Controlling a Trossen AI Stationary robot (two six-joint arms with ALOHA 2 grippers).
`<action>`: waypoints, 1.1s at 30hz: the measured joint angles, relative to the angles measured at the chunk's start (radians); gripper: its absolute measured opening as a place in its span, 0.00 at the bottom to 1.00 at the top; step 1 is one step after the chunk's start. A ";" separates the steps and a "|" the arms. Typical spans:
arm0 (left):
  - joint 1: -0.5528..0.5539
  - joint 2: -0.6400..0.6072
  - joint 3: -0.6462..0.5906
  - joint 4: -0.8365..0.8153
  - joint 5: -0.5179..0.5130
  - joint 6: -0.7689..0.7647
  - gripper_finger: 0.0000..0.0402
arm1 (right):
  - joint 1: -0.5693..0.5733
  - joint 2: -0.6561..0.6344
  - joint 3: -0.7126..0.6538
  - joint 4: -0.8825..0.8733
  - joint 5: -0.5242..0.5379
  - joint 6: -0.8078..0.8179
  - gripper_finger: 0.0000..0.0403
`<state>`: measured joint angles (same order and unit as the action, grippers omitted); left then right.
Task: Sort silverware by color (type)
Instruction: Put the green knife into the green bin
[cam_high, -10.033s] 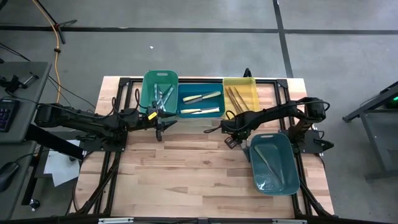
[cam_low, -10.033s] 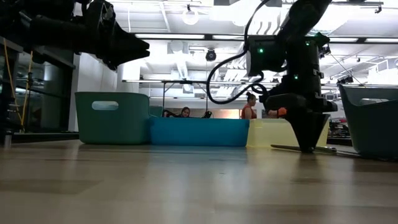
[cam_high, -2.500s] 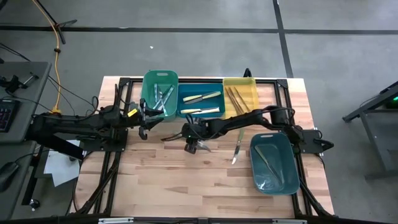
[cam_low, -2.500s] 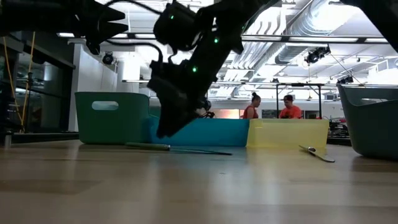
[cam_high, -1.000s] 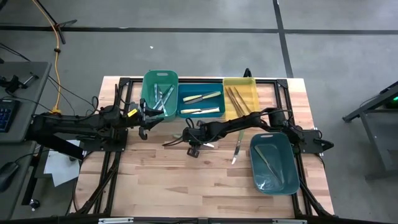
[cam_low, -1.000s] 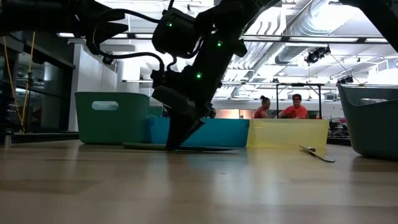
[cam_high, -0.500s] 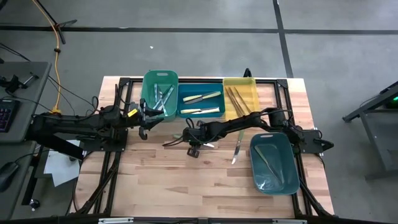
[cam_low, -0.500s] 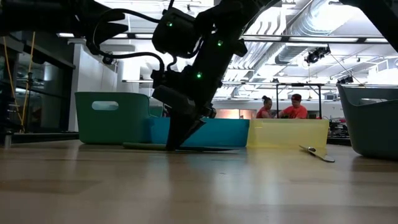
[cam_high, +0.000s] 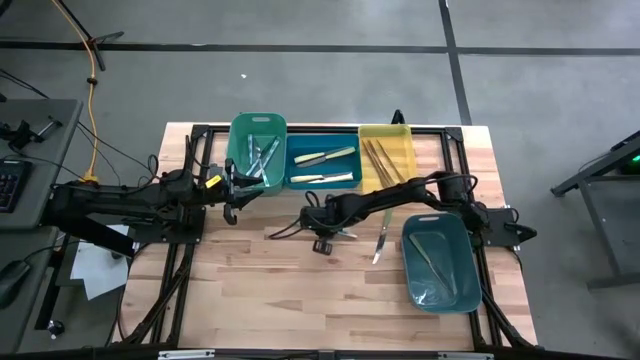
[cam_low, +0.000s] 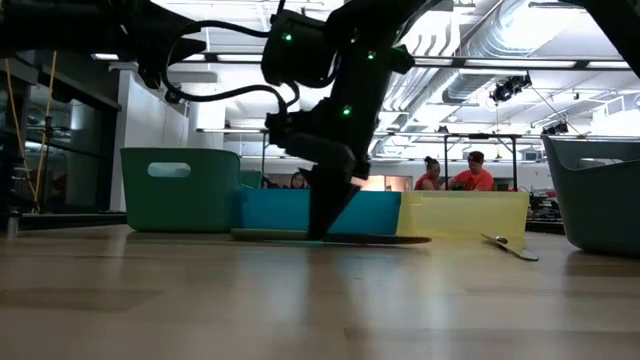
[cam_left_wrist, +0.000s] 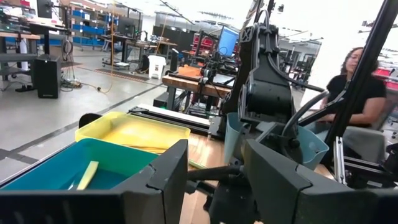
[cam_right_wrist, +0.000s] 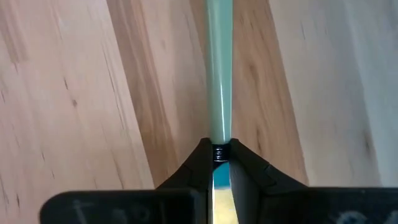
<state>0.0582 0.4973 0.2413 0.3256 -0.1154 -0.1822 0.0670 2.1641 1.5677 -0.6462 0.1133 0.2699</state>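
**Green-handled utensil pinched low on the wooden surface**

The left gripper (cam_high: 232, 201) hovers beside the green plastic bin (cam_high: 257, 135), its fingers (cam_left_wrist: 155, 180) spread and empty. At mid-surface, the right gripper (cam_high: 322, 230) has its fingers (cam_right_wrist: 193, 171) clenched on a thin pale-green-handled utensil (cam_right_wrist: 218, 93) lying flat on the wooden surface (cam_high: 300, 290). Farther right, another slim utensil (cam_high: 379, 243) lies loose, near the grey-blue plastic bin (cam_high: 462, 300).

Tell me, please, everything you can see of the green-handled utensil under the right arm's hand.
The green-handled utensil is thin and long, with a pale green, glossy, plastic-looking handle joined to a silvery metal end. It lies flat on the bare wooden table, in front of the blue bin. The right hand is shut on it where handle meets metal, one dark finger on each side. Its working end is hidden, so its type is unclear.
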 joint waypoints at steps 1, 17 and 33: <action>0.000 0.000 0.000 0.000 0.000 0.000 0.38 | 0.000 -0.004 0.000 -0.017 0.001 0.000 0.06; 0.000 0.000 0.000 0.000 0.000 0.000 0.38 | 0.001 -0.054 0.003 -0.090 -0.020 -0.035 0.01; 0.000 0.005 0.000 -0.043 -0.001 -0.008 0.38 | 0.000 -0.056 0.004 -0.092 -0.012 -0.061 0.05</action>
<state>0.0583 0.5021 0.2413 0.2830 -0.1162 -0.1901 0.0666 2.1079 1.5715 -0.7385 0.1014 0.2093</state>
